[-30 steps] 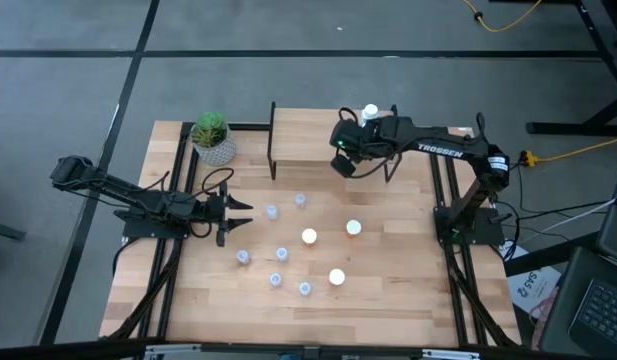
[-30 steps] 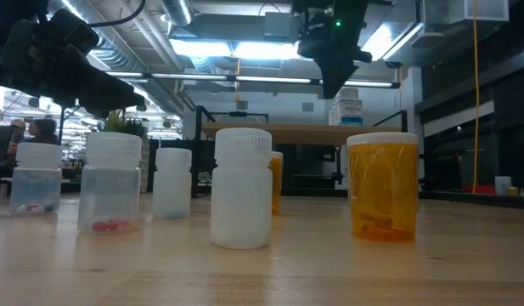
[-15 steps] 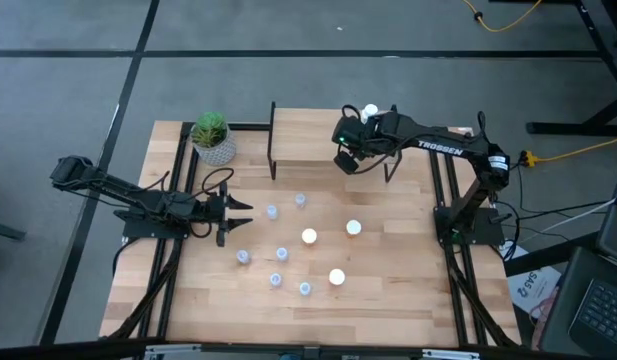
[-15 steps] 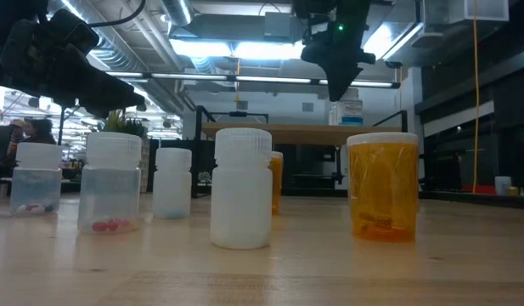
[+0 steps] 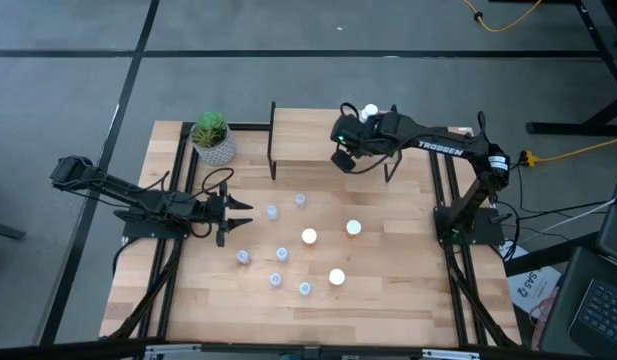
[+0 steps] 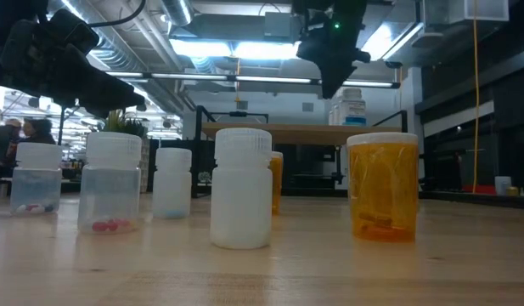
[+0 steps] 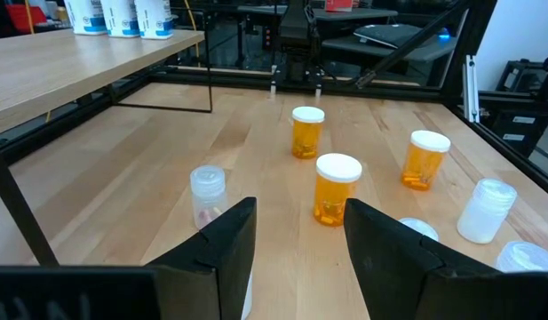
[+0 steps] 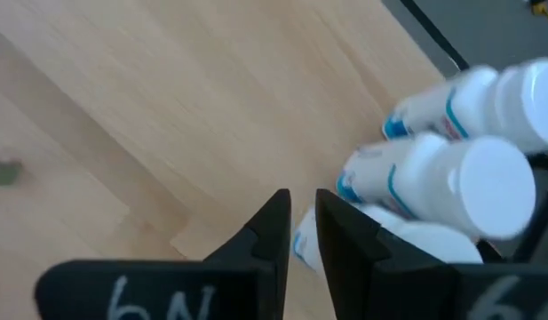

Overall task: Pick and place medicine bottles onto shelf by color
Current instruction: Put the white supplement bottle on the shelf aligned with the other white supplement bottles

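Several small medicine bottles stand upright on the tabletop: pale clear ones point(image 5: 282, 254), orange ones with white caps point(image 5: 309, 237) point(image 7: 337, 188), and a white one point(image 6: 241, 189). The light-wood shelf point(image 5: 308, 135) stands at the table's far side on black legs. White bottles with blue labels point(image 8: 451, 178) point(image 5: 369, 113) stand on its right end. My right gripper point(image 8: 300, 203) point(image 5: 346, 138) hovers above the shelf just beside them, its fingers nearly together with nothing between. My left gripper point(image 7: 298, 212) point(image 5: 240, 207) waits open at the table's left, level, pointing at the loose bottles.
A green plant in a white pot point(image 5: 212, 135) stands at the far left corner beside the shelf. The shelf's black legs point(image 5: 273, 150) reach down to the tabletop. Bare wood point(image 5: 218, 310) lies near the front edge.
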Controlling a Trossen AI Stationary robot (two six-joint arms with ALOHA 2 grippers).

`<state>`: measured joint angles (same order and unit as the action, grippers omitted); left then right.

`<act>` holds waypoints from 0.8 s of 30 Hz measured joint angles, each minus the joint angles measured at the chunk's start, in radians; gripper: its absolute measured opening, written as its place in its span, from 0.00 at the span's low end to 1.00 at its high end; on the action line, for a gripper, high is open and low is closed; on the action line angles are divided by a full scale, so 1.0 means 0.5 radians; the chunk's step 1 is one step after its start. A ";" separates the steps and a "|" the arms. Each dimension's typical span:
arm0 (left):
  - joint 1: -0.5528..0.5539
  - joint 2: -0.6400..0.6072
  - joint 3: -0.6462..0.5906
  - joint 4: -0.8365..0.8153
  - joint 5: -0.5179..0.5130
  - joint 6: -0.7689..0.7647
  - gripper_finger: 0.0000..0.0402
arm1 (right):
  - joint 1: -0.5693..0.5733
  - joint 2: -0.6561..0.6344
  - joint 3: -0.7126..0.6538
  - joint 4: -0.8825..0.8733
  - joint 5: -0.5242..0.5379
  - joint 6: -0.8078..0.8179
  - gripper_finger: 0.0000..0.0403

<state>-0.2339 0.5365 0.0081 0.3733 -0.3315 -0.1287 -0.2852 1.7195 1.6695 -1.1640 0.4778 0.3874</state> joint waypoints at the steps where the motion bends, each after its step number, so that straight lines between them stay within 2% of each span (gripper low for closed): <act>1: 0.000 0.000 0.000 0.000 0.000 0.000 0.41 | 0.000 0.000 0.008 0.016 0.000 -0.012 0.15; 3: 0.000 0.000 0.000 0.000 0.000 0.000 0.41 | 0.005 0.000 0.025 0.051 -0.050 -0.050 0.15; 9: 0.000 0.000 0.000 0.000 0.000 0.000 0.41 | 0.054 0.000 0.078 0.037 -0.524 -0.188 0.15; 11: 0.000 -0.001 0.000 0.000 0.000 0.000 0.41 | 0.080 0.000 0.078 -0.018 -0.619 -0.252 0.15; 19: 0.000 -0.001 0.000 0.000 0.000 0.000 0.41 | 0.132 0.000 0.078 -0.466 -0.630 -0.288 0.15; 24: 0.000 -0.001 0.000 0.000 0.000 0.001 0.41 | 0.148 0.000 0.077 -0.588 -0.629 -0.267 0.15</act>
<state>-0.2337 0.5362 0.0082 0.3733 -0.3317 -0.1284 -0.2109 1.7195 1.7081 -1.4580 0.1631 0.2538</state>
